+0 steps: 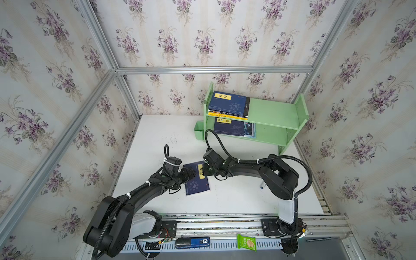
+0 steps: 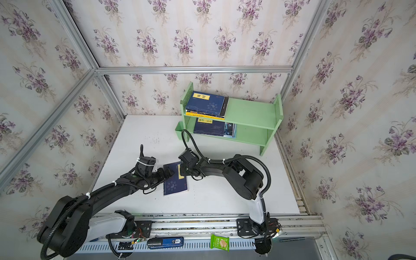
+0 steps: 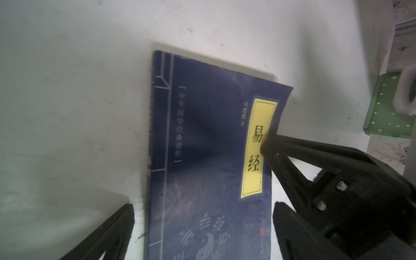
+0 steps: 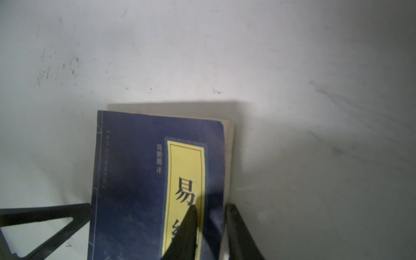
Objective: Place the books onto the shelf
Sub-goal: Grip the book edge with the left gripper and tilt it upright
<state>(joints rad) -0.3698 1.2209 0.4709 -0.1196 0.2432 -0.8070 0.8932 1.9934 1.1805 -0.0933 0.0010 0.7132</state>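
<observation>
Right tool [image 4: 210, 209] narrowed over the fore edge of a navy book [image 1: 198, 185]: one finger on its yellow title label [image 4: 186, 162], the other just off the edge; true pinch or not, cannot tell. Left tool [image 3: 203, 207] spread wide astride the same book, gripping nothing. Book lies on the white counter [image 1: 225, 200], well apart from the green shelf [image 1: 272, 112]; other books [image 1: 227, 102] lie on both tiers.

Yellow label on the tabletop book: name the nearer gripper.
Right. The right gripper has one finger on the label; the left gripper stands open at the book's spine side.
</observation>
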